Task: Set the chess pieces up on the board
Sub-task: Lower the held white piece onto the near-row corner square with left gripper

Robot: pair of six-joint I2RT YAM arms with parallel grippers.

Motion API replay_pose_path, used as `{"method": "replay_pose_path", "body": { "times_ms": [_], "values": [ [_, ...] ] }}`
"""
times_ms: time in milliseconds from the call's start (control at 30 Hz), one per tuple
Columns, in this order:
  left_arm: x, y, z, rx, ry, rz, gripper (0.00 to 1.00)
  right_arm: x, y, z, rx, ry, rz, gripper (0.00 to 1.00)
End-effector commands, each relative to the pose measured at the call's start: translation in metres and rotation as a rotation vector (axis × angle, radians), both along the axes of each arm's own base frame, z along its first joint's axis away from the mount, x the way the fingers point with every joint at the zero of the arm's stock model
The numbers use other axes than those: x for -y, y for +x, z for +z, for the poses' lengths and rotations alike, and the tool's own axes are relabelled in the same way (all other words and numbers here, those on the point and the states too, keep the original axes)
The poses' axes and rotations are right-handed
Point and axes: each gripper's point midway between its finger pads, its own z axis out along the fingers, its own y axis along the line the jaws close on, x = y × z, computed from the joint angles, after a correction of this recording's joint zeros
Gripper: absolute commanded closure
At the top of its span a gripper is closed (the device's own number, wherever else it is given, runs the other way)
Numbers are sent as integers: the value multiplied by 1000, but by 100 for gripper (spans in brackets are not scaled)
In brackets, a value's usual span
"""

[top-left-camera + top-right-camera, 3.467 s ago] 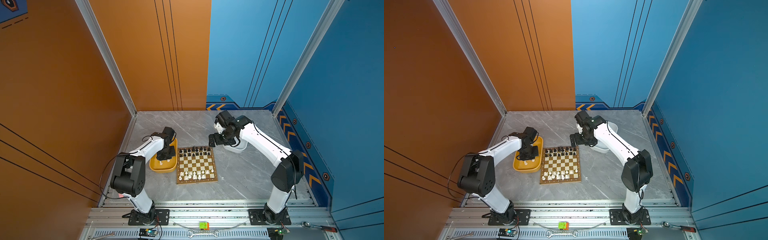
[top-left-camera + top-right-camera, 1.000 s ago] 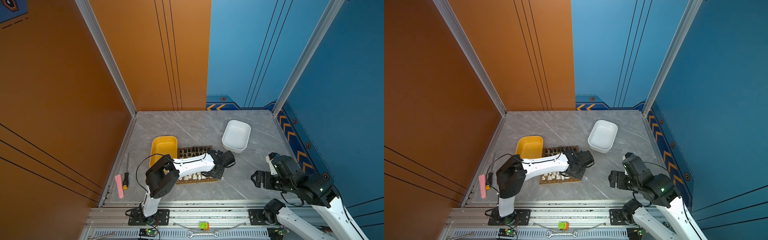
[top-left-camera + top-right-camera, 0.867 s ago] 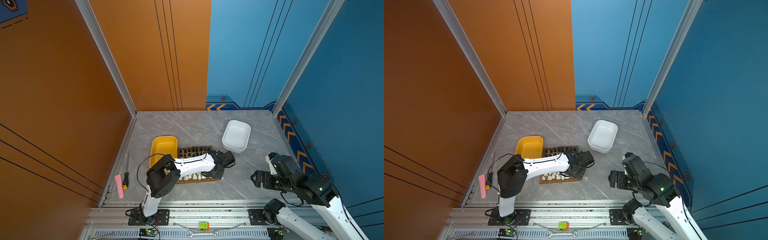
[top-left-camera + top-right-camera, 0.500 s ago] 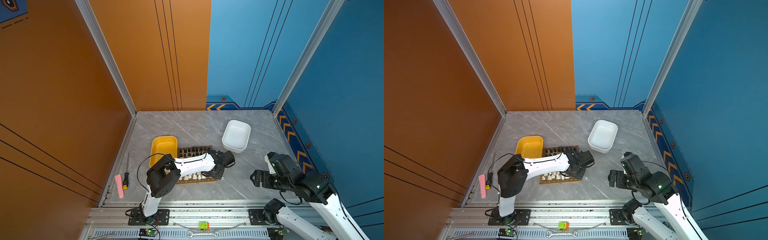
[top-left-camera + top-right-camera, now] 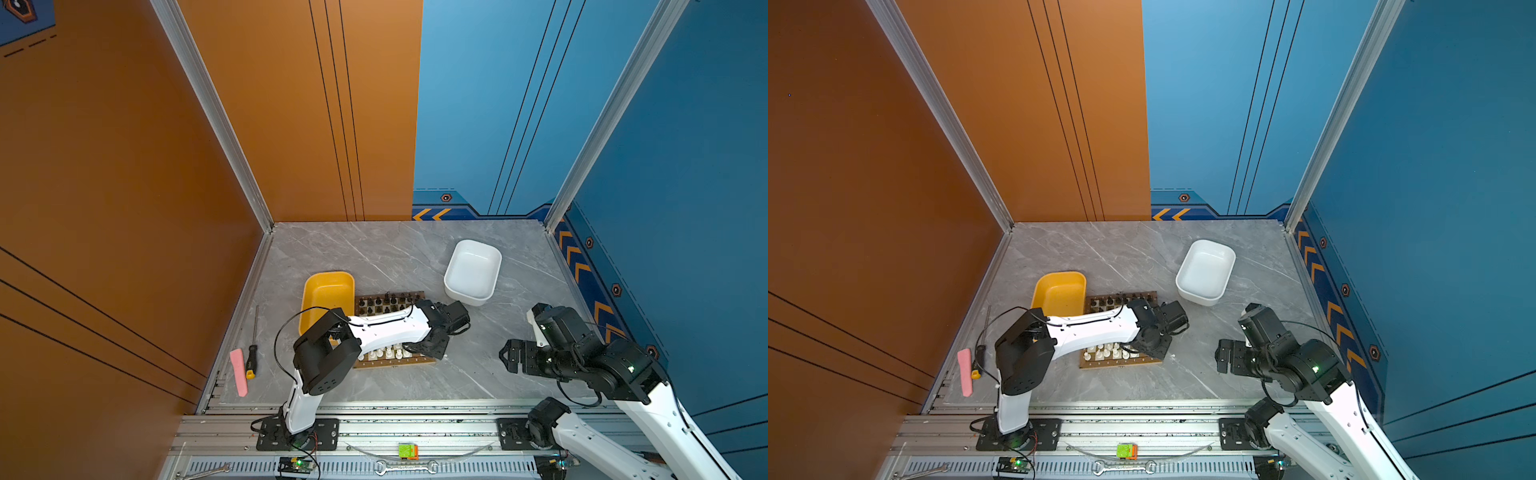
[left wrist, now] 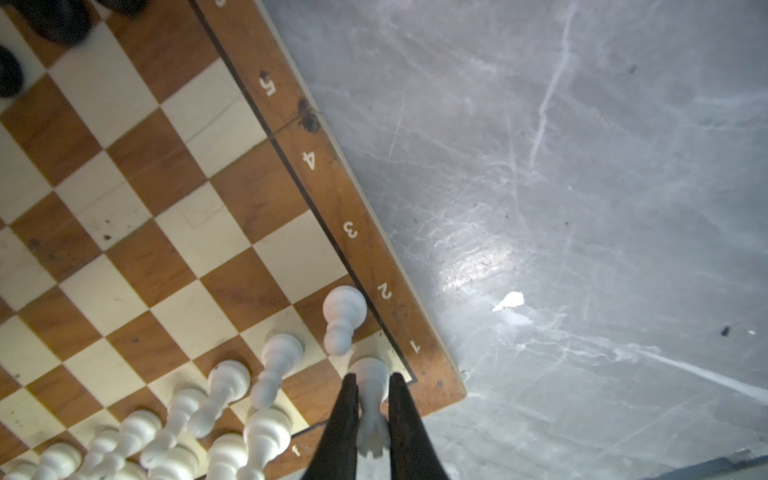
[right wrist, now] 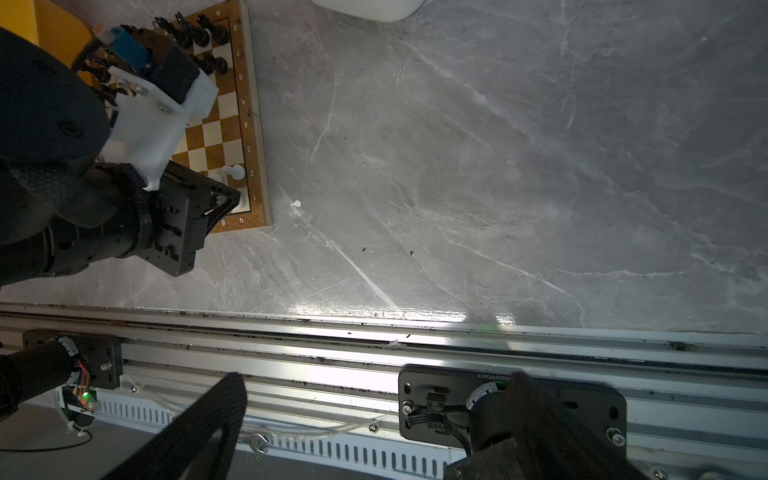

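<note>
The board (image 5: 395, 365) (image 5: 1117, 365) lies mid-table, black chess pieces (image 5: 386, 301) along its far rows and white chess pieces (image 5: 388, 353) along its near rows. My left gripper (image 6: 372, 380) (image 5: 428, 347) is shut on a white rook (image 6: 371, 399) that stands on the corner square by the rim's "1" (image 6: 413, 345). A white pawn (image 6: 343, 320) stands on the adjoining square, with more white pieces (image 6: 232, 390) in a row beside it. My right gripper (image 7: 376, 386) (image 5: 509, 361) hangs open and empty over the front rail, well to the right of the board.
An empty yellow tub (image 5: 328, 291) touches the board's far left corner. An empty white tub (image 5: 471, 270) stands at the back right. A screwdriver (image 5: 251, 357) and a pink strip (image 5: 239, 376) lie by the left edge. The left forearm (image 5: 386, 328) spans the board.
Since the oldest frames the left gripper has left the yellow tub for the board's near right corner, and the right arm has drawn back from the white tub. Over the last second hardly anything moves.
</note>
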Motion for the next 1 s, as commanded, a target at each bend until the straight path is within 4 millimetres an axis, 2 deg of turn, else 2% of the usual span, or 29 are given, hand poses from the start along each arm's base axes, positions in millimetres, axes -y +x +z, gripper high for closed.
{"method": "replay_pose_path", "body": {
  "times_ms": [0, 167, 367, 467, 967],
  "values": [
    [-3, 4, -3, -21, 5, 21, 87, 4, 3, 2, 19, -31, 1, 0],
    [-3, 7, 1, -14, -5, 25, 87, 3, 4, 3, 18, -34, 10, 0],
    [-3, 8, 3, -18, -13, 29, 67, 2, 5, 4, 19, -32, 12, 0],
    [-3, 7, 7, -16, -22, 31, 62, 2, 5, 4, 20, -31, 12, 0],
    [3, 1, 9, -40, -50, 37, 71, 1, 6, 3, 19, -26, 14, 0]
  ]
}}
